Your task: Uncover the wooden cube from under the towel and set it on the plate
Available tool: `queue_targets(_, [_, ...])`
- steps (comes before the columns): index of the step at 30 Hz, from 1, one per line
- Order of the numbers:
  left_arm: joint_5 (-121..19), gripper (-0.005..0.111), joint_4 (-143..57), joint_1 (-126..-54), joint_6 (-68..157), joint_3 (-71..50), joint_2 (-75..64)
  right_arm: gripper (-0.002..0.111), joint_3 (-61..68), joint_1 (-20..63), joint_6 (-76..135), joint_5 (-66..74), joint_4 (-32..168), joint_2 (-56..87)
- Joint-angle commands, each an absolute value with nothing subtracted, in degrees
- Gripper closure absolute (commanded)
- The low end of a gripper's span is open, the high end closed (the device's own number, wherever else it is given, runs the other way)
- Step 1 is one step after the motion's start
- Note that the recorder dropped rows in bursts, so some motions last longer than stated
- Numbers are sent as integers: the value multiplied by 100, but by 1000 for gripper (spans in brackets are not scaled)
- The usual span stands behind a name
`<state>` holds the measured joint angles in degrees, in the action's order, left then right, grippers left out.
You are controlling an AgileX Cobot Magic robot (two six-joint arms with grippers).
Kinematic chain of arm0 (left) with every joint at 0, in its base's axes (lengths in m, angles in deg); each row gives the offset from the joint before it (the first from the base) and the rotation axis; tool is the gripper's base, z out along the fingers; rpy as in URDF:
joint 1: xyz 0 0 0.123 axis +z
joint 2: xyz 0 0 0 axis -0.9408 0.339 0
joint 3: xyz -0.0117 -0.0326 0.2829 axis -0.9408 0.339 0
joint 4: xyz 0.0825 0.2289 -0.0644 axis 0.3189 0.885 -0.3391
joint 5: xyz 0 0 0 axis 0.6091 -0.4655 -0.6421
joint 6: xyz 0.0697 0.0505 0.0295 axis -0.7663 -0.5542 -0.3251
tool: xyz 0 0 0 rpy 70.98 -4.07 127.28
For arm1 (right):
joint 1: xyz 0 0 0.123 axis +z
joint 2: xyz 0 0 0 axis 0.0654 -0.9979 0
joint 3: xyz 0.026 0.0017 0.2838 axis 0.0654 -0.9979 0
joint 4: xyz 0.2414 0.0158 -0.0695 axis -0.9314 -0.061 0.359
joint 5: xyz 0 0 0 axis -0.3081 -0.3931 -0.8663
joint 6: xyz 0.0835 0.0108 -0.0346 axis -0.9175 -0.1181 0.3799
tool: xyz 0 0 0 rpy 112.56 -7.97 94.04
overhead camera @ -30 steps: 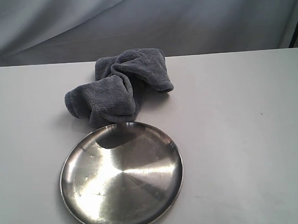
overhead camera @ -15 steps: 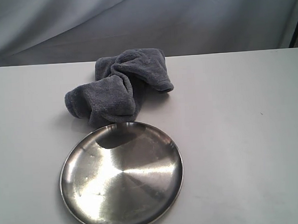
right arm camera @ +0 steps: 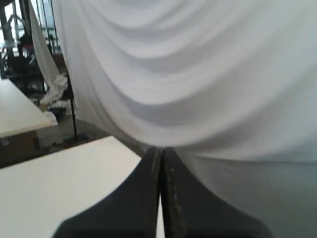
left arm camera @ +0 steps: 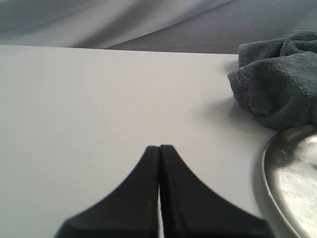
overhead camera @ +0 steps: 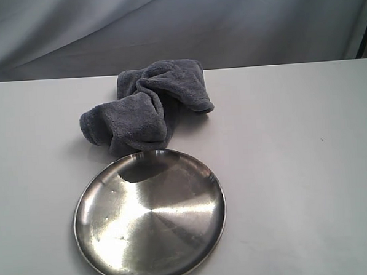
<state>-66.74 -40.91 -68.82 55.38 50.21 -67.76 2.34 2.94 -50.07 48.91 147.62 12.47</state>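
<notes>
The dark grey-blue towel (overhead camera: 145, 105) lies bunched on the white table, just behind the steel plate (overhead camera: 96, 240); the left wrist view shows the towel (left arm camera: 277, 82) and the plate's rim (left arm camera: 272, 168) too. The wooden cube is hidden. Neither arm appears in the exterior view. My left gripper (left arm camera: 159, 148) is shut and empty over bare table, well short of the towel. My right gripper (right arm camera: 160, 148) is shut and empty, facing the white curtain past the table's edge.
A white table (overhead camera: 296, 168) carries everything, with a draped grey-white curtain (overhead camera: 178, 27) behind it. The right wrist view shows the table's edge (right arm camera: 69, 163) and, beyond it, another table (right arm camera: 17, 111) and clutter on the floor.
</notes>
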Motion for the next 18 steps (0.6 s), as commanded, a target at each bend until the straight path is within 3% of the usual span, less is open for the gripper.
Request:
queue_targets(1, [-6617, 105, -4076, -6906, 5559, 5042, -6794, 108, -124, 316, -3272, 4896, 12917, 1252])
queue_targets(5, [-6617, 105, -4076, -6906, 5559, 5042, -6794, 108, -451, 316, -2361, 4617, 12119, 1272])
queue_targets(11, [-6617, 105, -4076, -6906, 5559, 5042, -6794, 108, -577, 458, -718, 2859, 11061, 1315])
queue_targets(18, [-6617, 105, -4076, -6906, 5559, 5042, -6794, 108, -598, 1259, 3476, 1712, 8012, 1315])
